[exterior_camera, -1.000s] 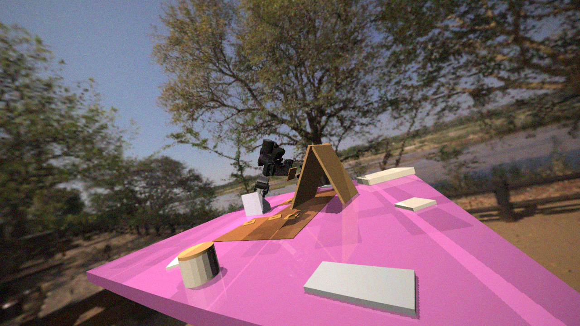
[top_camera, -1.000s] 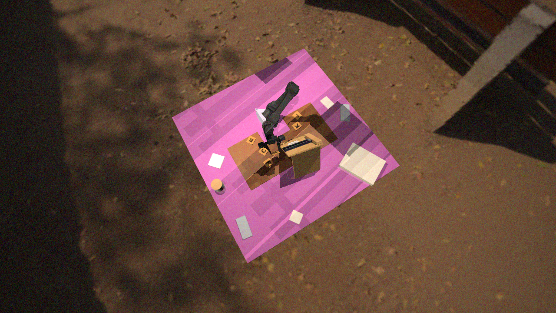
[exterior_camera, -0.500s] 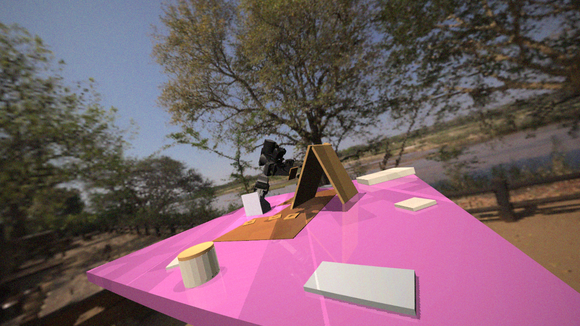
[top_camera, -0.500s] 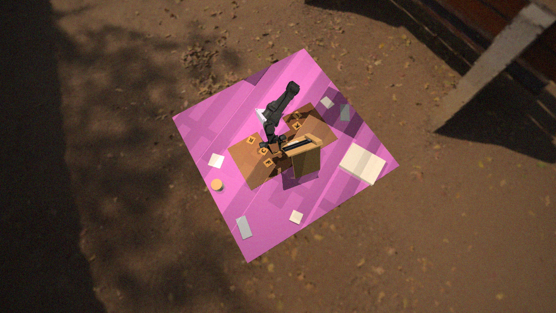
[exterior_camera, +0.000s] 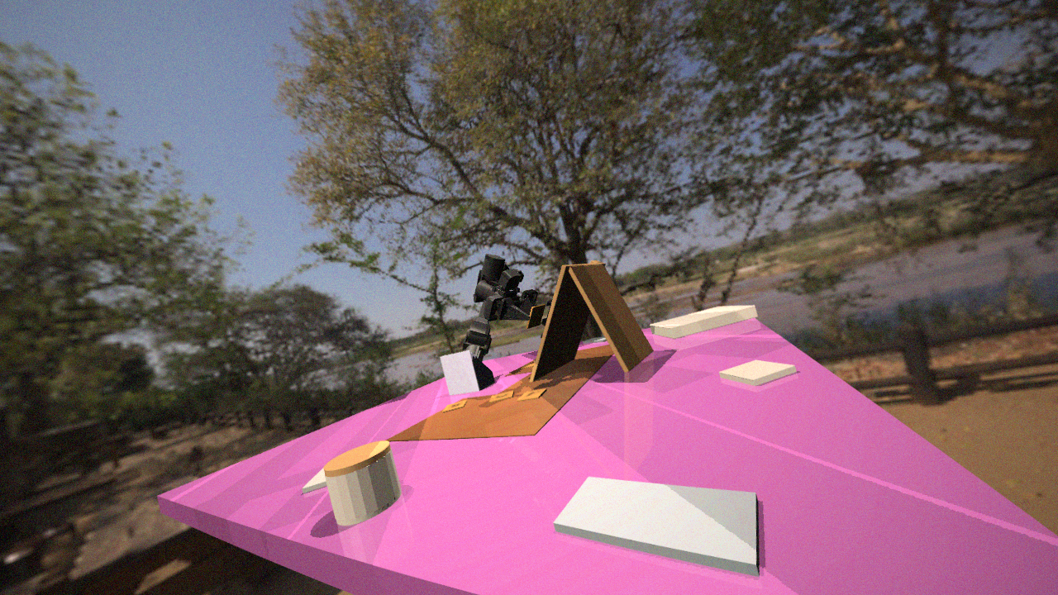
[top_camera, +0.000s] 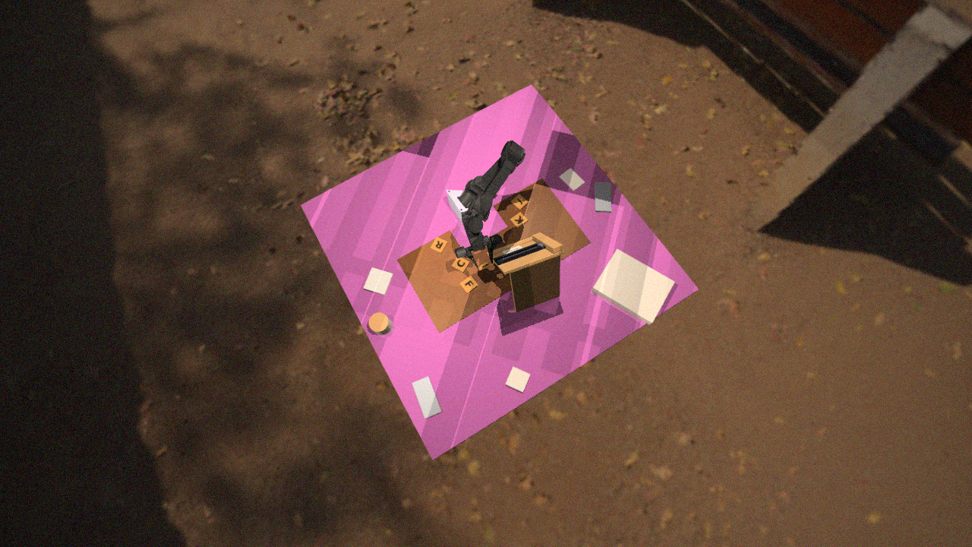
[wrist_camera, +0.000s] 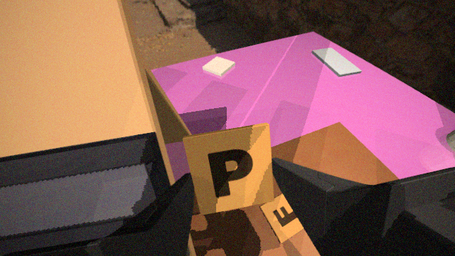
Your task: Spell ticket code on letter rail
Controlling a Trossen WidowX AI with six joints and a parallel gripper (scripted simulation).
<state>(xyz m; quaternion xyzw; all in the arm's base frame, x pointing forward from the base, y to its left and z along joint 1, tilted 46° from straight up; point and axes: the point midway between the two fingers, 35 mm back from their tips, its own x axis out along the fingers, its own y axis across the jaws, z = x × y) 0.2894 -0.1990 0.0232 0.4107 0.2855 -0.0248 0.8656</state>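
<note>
- P tile (top_camera: pixel 484 260) (exterior_camera: pixel 536 316) (wrist_camera: pixel 227 167), held upright off the mat, letter facing the wrist camera, near one end of the rail; whether touching it, impossible to tell.
- Pinched by its side edges between the fingers of the gripper (top_camera: pixel 483 257) (exterior_camera: pixel 536 315) (wrist_camera: pixel 232 168).
- Dark-lined rail (top_camera: pixel 519 256) along the top of the leaning board (top_camera: pixel 537 282) (exterior_camera: pixel 610 318) (wrist_camera: pixel 64 71); pale strip just behind, print too small to read.
- R tile (top_camera: pixel 439 245) (exterior_camera: pixel 455 405), C tile (top_camera: pixel 459 264) (exterior_camera: pixel 501 397) and F tile (top_camera: pixel 468 284) (exterior_camera: pixel 532 394) (wrist_camera: pixel 284 217), flat on the brown mat (top_camera: pixel 440 309) (exterior_camera: pixel 473 425) (wrist_camera: pixel 327 153).
- K tile (top_camera: pixel 519 219), flat beyond the arm, with another lettered tile (top_camera: pixel 519 201) nearby.
- Cylindrical canister (top_camera: pixel 378 323) (exterior_camera: pixel 362 484), upright near the edge of the pink counter (top_camera: pixel 360 217) (exterior_camera: pixel 665 444) (wrist_camera: pixel 355 107), orange lid on, contents hidden.
</note>
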